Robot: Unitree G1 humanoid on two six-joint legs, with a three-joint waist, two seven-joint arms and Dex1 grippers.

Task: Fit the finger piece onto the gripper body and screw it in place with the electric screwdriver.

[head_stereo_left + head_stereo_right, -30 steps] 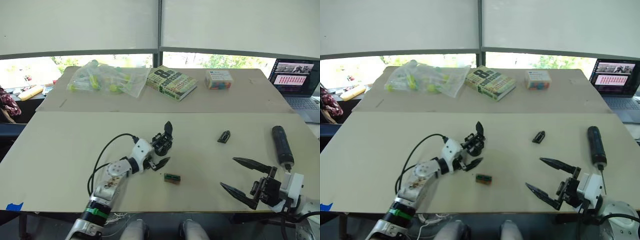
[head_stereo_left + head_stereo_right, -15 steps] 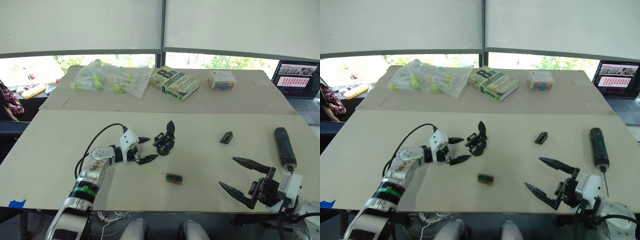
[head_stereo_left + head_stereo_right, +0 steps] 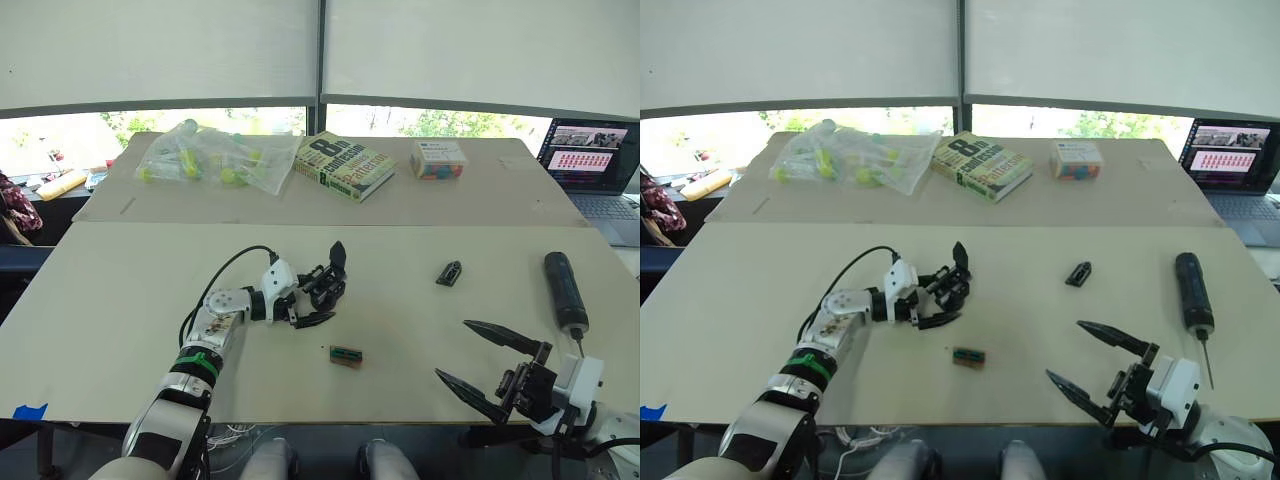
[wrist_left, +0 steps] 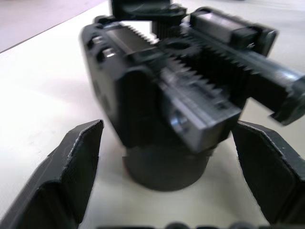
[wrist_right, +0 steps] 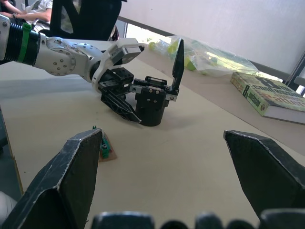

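**L gripper straddling gripper body; finger piece and driver on R side**

L gripper [image 3: 312, 297]: fingers apart, one either side of the gripper body [image 3: 329, 281]. From the L wrist cam the body's round base sits between the two finger pads w/ gaps both sides, so I read it as bracketed, not clamped. Body stands upright on the table [image 3: 120, 290], its pointed finger up, toothed rack facing the wrist cam.

Key relation for next move: finger piece [image 3: 449, 272] lies well apart from the body, toward my R side and a bit farther from me. Long axis runs diagonal, near-left to far-right. R gripper [image 3: 490, 362] is clearly the nearer arm; piece lies ahead of it and slightly to its L. R fingers wide apart, empty.

Electric screwdriver [image 3: 564, 288] lies flat near the R table edge, bit toward me, just beyond the R gripper.

Small green-and-black block [image 3: 345, 355] sits between the two arms, near side. Not needed.

My call: R arm fetches piece, L steadies body.
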